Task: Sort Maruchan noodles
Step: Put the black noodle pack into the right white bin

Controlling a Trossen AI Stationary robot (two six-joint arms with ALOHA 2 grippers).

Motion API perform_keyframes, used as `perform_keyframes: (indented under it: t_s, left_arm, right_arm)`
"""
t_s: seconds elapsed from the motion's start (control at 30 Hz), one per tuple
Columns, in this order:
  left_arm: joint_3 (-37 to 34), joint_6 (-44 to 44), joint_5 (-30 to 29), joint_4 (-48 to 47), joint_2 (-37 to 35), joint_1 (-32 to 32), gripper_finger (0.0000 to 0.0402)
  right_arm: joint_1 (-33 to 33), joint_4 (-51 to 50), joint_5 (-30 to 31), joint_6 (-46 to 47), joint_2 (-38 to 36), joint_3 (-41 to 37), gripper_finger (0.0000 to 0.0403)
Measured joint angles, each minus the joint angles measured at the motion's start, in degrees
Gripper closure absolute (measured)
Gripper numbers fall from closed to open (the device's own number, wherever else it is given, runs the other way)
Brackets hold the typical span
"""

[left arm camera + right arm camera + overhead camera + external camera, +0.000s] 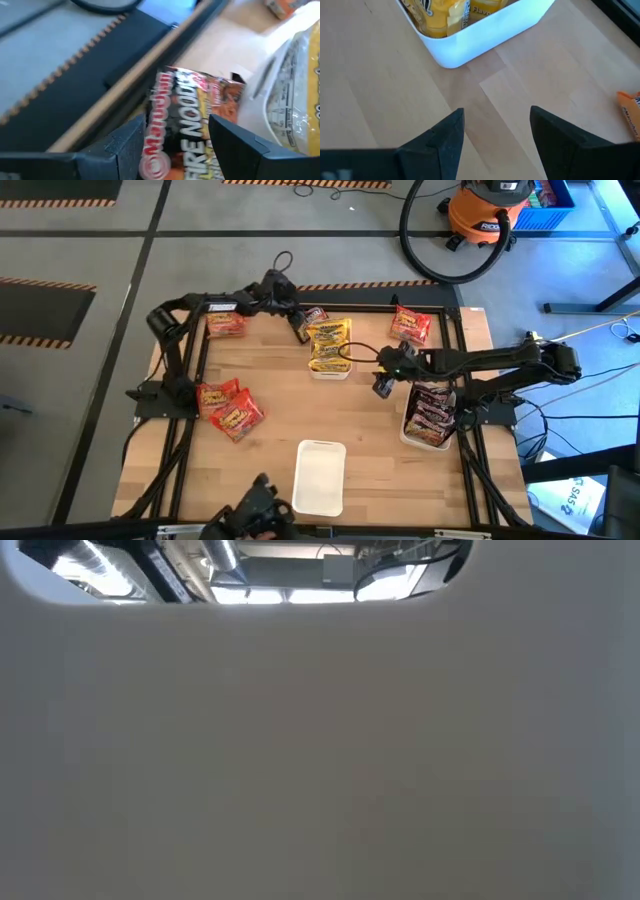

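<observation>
While left gripper (175, 145) sits at table's far edge, dark crinkly "Fire Noodle" packet (192, 120) lies between its parted fingers, long axis running along them, just beside white tray of yellow packets (329, 346); contact cannot be told; right gripper (495, 140) hovers over bare wooden tabletop (380, 100) near that tray, jaws apart, empty.
</observation>
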Motion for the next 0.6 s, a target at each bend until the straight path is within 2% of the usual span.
perform_keyframes:
  t_s: [0.17, 0.37, 0.6]
  left_arm:
    - [0.80, -0.48, 3.48, -1.04, 3.04, -0.21, 0.0190]
    - [0.80, 0.81, 2.18, -5.45, 3.25, -0.12, 0.0190]
    - [1.00, 4.32, -2.95, -11.75, 3.00, -0.51, 0.0190]
  right_arm:
    - [-0.02, 0.00, 0.01, 1.06, 0.00, 0.00, 0.0196]
    - [-0.02, 0.00, 0.02, 1.04, 0.00, 0.00, 0.0196]
    - [-0.04, -0.03, 0.49, 0.84, 0.00, 0.00, 0.0196]
